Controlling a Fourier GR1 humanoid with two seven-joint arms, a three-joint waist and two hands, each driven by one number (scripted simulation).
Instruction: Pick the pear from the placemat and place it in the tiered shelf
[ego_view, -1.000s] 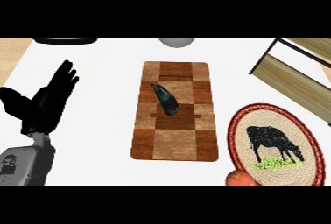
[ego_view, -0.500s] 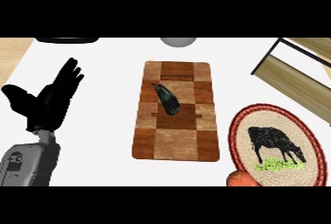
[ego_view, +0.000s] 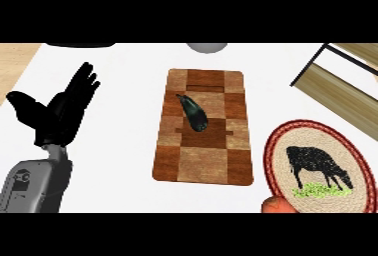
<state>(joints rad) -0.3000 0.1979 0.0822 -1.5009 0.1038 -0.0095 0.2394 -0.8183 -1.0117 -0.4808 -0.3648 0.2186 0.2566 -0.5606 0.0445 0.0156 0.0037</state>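
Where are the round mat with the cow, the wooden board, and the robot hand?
round mat (ego_view: 284, 145), head view, on its red woven rim.
wooden board (ego_view: 203, 157), head view, on a bare brown square.
robot hand (ego_view: 63, 112), head view, on its black palm.

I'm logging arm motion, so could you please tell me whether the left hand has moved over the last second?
Yes. The left hand has drifted up the view and slightly rightward, closer to the checkered board, fingers open.
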